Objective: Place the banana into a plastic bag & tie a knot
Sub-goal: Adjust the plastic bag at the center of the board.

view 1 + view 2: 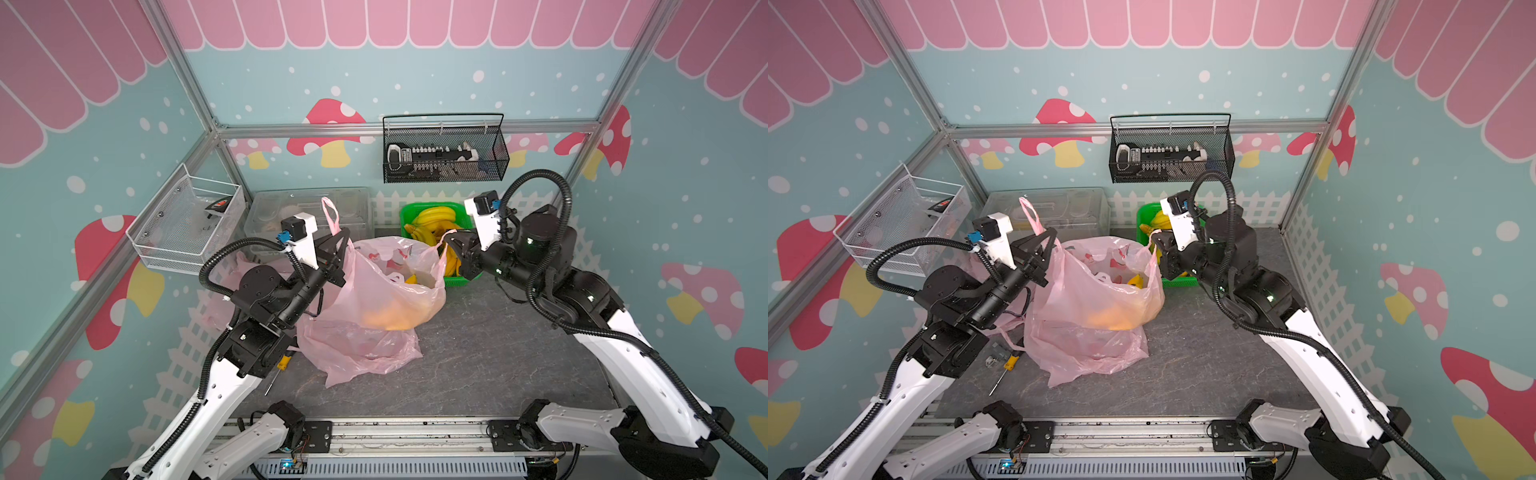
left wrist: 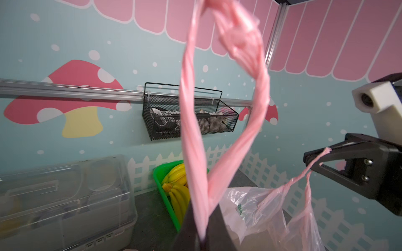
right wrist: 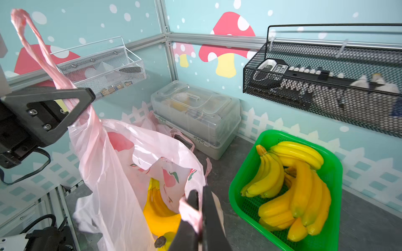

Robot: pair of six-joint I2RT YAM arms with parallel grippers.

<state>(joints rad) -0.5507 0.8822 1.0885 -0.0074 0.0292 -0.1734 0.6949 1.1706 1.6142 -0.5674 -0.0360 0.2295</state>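
Banana (image 3: 159, 214) lies at the bottom of your pink plastic bag (image 1: 374, 291), which hangs above the table (image 1: 498, 353). Your left gripper (image 1: 344, 235) is clamped on one handle (image 1: 330, 212) and your right gripper (image 1: 448, 240) on the other handle (image 2: 317, 159), lifting them apart, likely so you can cross them into a knot.

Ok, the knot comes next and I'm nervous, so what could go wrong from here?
The right gripper pinches just the end of its handle, so a tying pull could slip it free. The plastic bag gapes wide with the banana's end near the mouth; tilting may spill it. The green basket sits close by the right gripper, so a swing could knock it.
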